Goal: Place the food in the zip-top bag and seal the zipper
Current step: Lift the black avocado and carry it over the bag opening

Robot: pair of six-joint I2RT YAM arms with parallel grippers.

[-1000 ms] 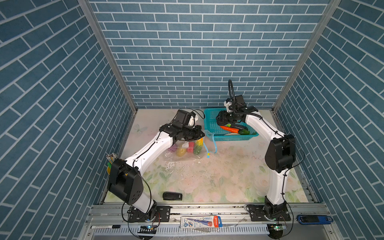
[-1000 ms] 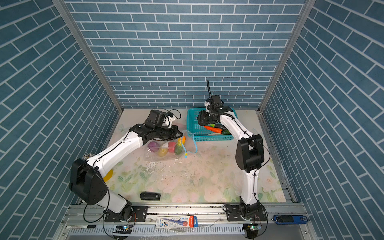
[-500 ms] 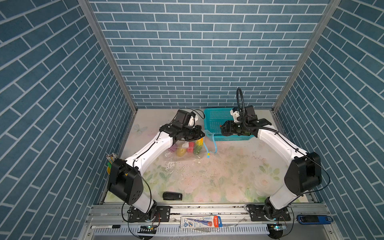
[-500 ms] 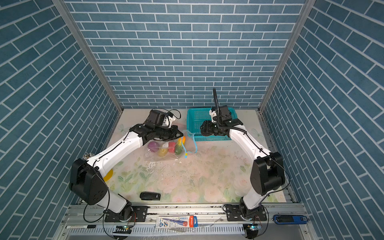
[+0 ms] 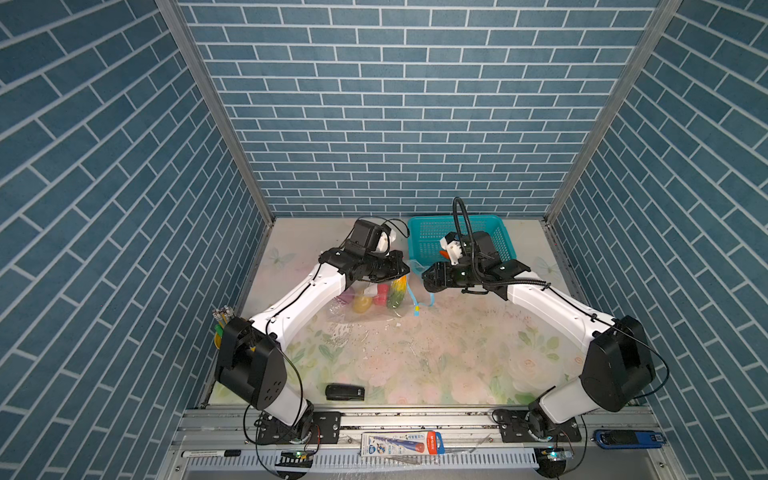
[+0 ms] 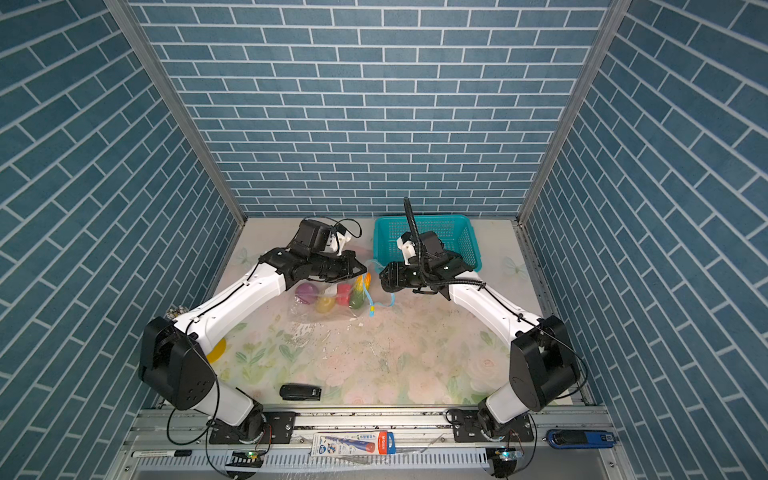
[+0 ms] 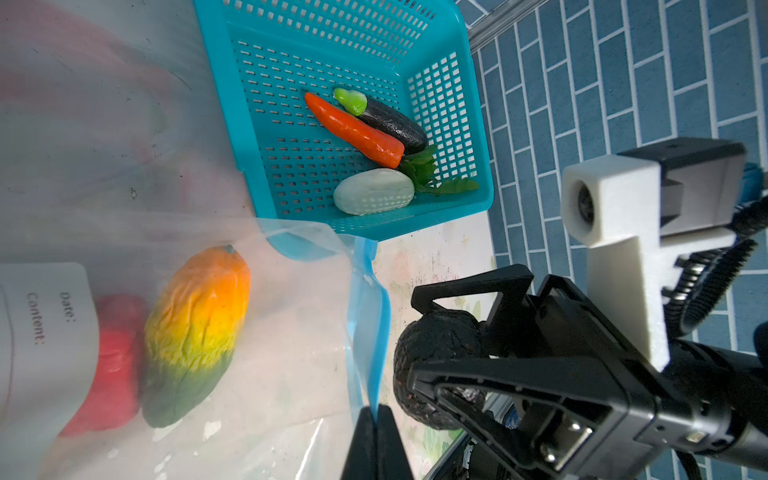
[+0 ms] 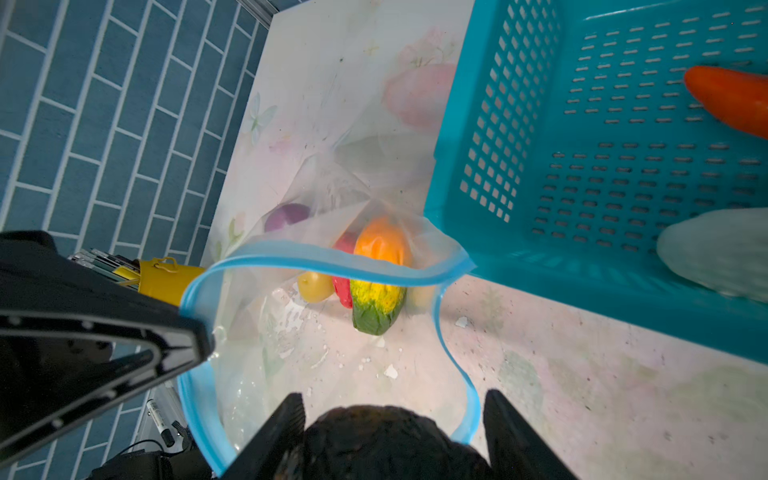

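Pinching light-blue zipper strip (image 7: 368, 340) of clear crinkly plastic bag (image 7: 282, 316), left gripper (image 7: 377, 436) clenched on it, bag mouth held open, bag just beside teal perforated plastic basket (image 7: 226, 116); right gripper (image 8: 390, 415) grasping dark bumpy round toy piece (image 7: 436, 340) at bag mouth, perhaps not inside yet, view poor; inside bag: orange-yellow-green piece (image 7: 199, 332), red piece (image 7: 112, 374), yellow piece (image 8: 313, 286), purple piece (image 8: 286, 216); in basket: orange carrot (image 7: 353, 129), dark eggplant (image 7: 392, 124), white piece (image 7: 374, 191), leafy green piece (image 7: 432, 174).

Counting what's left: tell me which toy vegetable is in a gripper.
The dark, bumpy, rounded toy vegetable, clamped in the right gripper; the rest lie in the teal perforated basket or the clear plastic bag.
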